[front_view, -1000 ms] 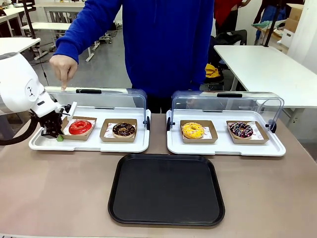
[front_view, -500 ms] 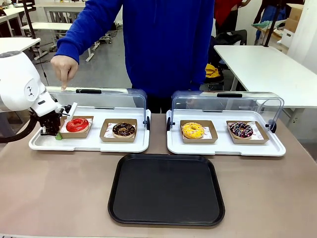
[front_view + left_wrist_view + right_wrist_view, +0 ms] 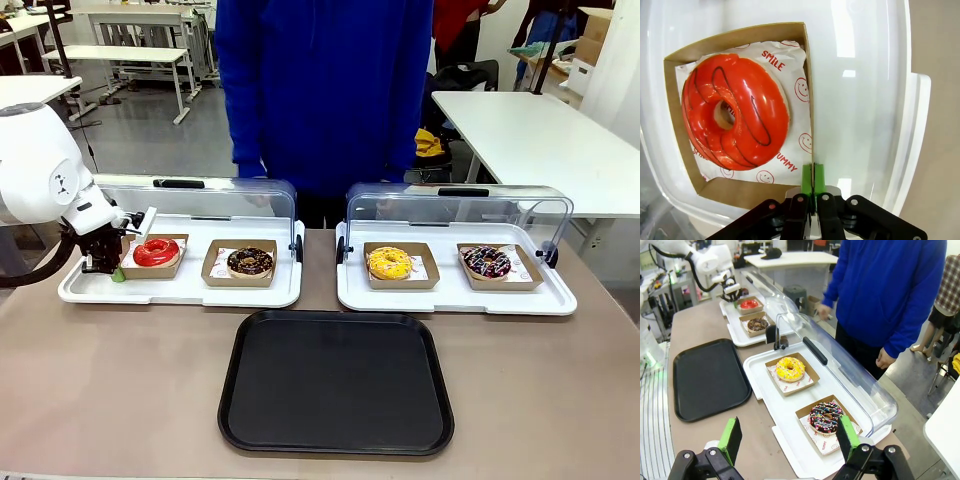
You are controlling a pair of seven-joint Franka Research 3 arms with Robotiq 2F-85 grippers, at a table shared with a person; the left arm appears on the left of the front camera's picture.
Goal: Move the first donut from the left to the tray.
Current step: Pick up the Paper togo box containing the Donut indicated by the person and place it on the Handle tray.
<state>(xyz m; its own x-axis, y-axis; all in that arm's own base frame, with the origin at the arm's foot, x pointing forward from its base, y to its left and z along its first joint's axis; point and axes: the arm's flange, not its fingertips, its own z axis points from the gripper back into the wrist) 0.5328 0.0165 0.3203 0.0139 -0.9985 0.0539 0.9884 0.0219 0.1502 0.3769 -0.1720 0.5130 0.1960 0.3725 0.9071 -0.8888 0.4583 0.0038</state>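
My left claw is clamped on one thin wall of the cardboard holder, mid-left in the front view; the first donut sits inside. The tray lies lower centre. Hazard: the wall may flex on lift, tilting the holder and spilling the donut.
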